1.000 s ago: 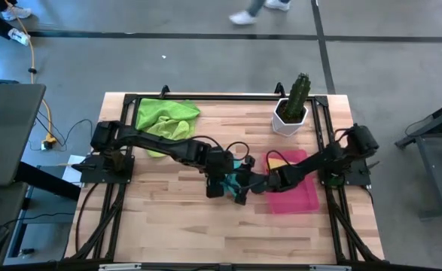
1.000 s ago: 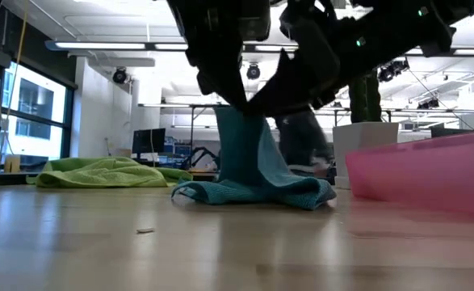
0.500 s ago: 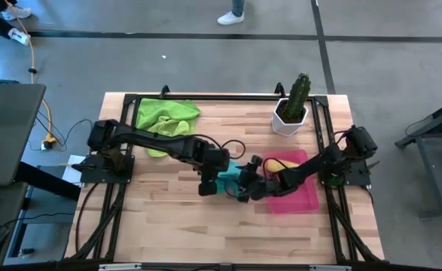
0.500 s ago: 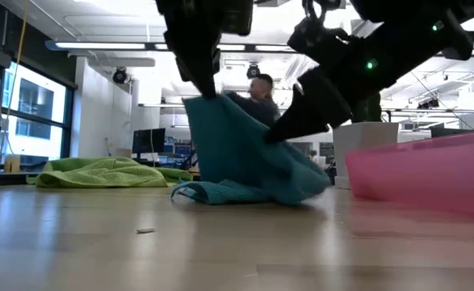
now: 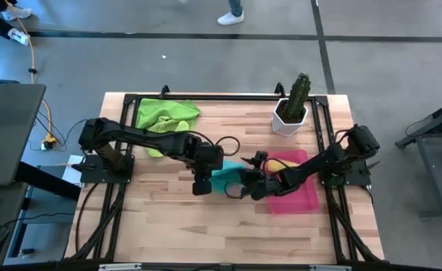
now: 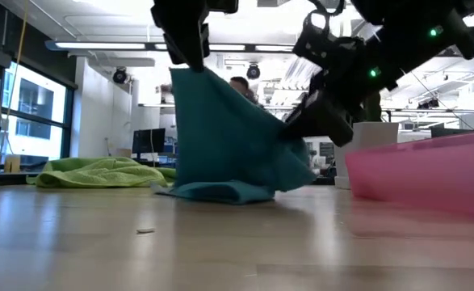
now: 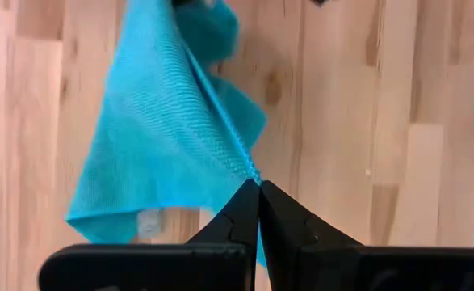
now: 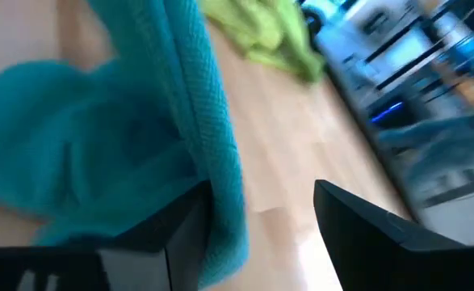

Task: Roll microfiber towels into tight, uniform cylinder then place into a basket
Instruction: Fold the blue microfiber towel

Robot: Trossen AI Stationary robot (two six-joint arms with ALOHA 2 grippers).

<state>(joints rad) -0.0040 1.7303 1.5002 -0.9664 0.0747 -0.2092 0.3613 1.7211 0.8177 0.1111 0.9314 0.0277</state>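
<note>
Two claws | left claw (image 7: 258, 187) pinching teal towel (image 6: 220, 137) edge | right claw (image 8: 257, 202) spread

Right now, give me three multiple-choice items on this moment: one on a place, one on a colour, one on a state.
1. Where is the cactus pot?
A. beyond the basket
B. inside the basket
C. on the green towels

2. What colour is the lifted towel?
A. yellow
B. teal
C. white

3. How are the left gripper fingers?
A. wide open, empty
B. shut on the towel
C. resting in the basket

Answers: 1 A, it stands at the table's far edge; 2 B, teal in every view; 3 B, the left wrist view shows the fingers pinching its edge.
</note>
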